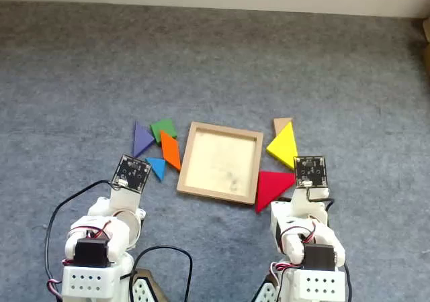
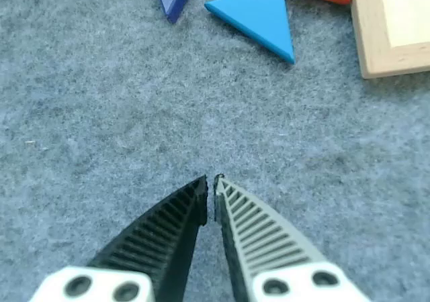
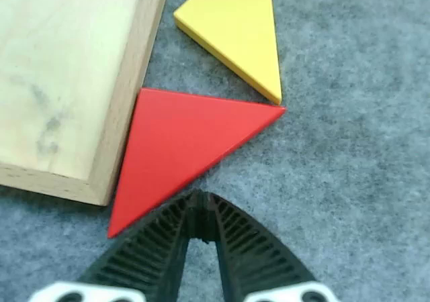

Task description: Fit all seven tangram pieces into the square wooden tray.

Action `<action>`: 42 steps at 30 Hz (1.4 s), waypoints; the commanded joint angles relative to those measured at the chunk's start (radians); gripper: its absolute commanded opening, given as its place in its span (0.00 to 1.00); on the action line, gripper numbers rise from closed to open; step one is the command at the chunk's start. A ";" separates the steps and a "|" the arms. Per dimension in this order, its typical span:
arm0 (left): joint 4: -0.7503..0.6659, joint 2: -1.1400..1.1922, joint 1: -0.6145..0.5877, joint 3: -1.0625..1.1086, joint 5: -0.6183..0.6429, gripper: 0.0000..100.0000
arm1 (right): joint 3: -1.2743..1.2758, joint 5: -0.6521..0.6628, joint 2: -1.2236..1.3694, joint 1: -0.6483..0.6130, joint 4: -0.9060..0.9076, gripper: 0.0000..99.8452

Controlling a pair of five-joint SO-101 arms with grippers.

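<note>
The square wooden tray is sitting empty in the middle of the grey, felt-like surface, and all seven pieces are lying flat outside it. On one side the purple triangle, green square, orange parallelogram and blue triangle are clustering near its wall. On the other side the tan piece, yellow triangle and red triangle are lying close together. The red triangle is resting with one edge right against the tray's outer wall, and the yellow triangle's corner is meeting its far tip, or nearly so.

The left tool is hovering over bare surface with its fingers pressed together, the blue triangle lying a little ahead of the tips. The right tool is likewise pressed together and empty, its tips sitting over the red triangle's long edge.

The pieces are looking like thin, stiff, painted wood (light, I'd judge, and smooth enough to slip), so nothing is likely to bend, but each is offering only low edges to grab. A tool is probably needing to spread first and pinch across two opposite edges near a piece's middle. The red triangle's side against the tray is leaving no room for a finger, so nudging it clear first is looking wise.
</note>
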 commanded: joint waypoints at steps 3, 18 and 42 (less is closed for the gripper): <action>0.005 -0.025 0.005 0.019 0.008 0.05 | 0.148 -0.011 -0.004 -0.008 0.007 0.01; 0.005 -0.025 0.005 0.019 0.008 0.05 | 0.148 -0.011 -0.004 -0.008 0.007 0.01; 0.005 -0.025 0.005 0.019 0.008 0.05 | -0.180 0.057 -0.001 0.094 -0.036 0.01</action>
